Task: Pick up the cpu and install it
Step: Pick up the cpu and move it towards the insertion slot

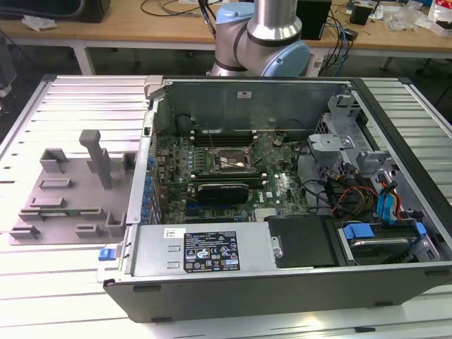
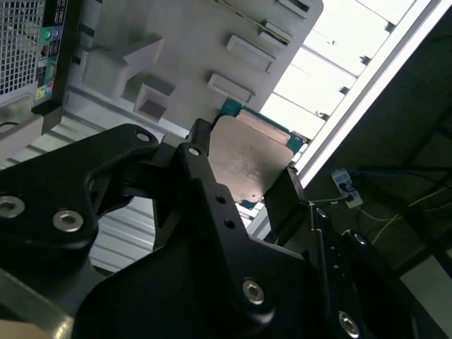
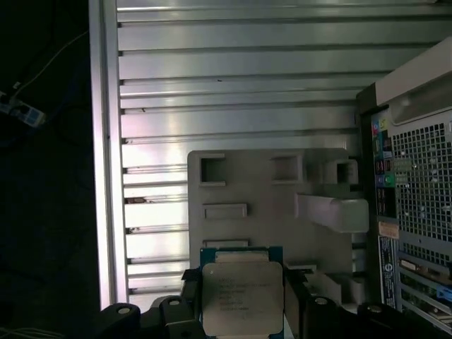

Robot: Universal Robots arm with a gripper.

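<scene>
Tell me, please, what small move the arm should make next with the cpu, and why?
Probably carry the cpu level toward the computer case. The fingers clamp it by its edges above the grey fixture, beside the case, while the motherboard socket in the exterior view looks vacant.

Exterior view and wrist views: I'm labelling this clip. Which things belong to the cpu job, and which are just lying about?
Job: cpu, held in the gripper; motherboard socket; computer case.
Lying about: grey fixture, power supply, drive cables.
</scene>
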